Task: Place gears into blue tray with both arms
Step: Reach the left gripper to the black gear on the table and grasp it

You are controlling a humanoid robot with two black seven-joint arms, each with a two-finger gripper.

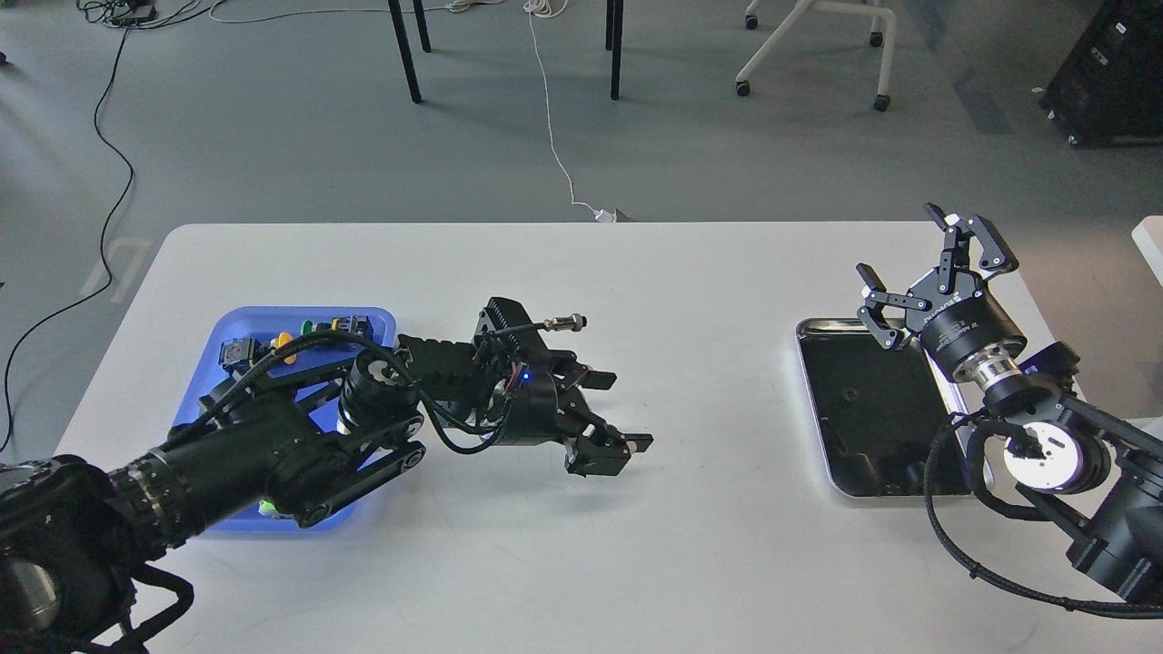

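While both arms reached over the white table [690, 300], the blue tray [238, 329] lay at the left side of it, its long axis running from the near edge toward the far edge and leaning slightly to the right at the far end. Much of the tray was hidden under the left arm, which crossed it from the lower left. At its far end sat a few coloured push-button switches [295, 338] and dark connector-like parts; whether any gear lay in the tray could not be told.

The left gripper [618, 413] hung just above the bare table to the right of the tray, pointing right, its two fingers spread apart with nothing between them.

The metal tray [822, 472], silver-rimmed with a black bottom, lay at the right side of the table, well apart from the blue one, its long axis also running near to far. One small dark gear [851, 396] could be made out on its black floor, lying flat; others, if any, were too dark to tell.

The right gripper [909, 272] was above the far right corner of the metal tray, pointing away toward the far edge, fingers splayed wide and empty.
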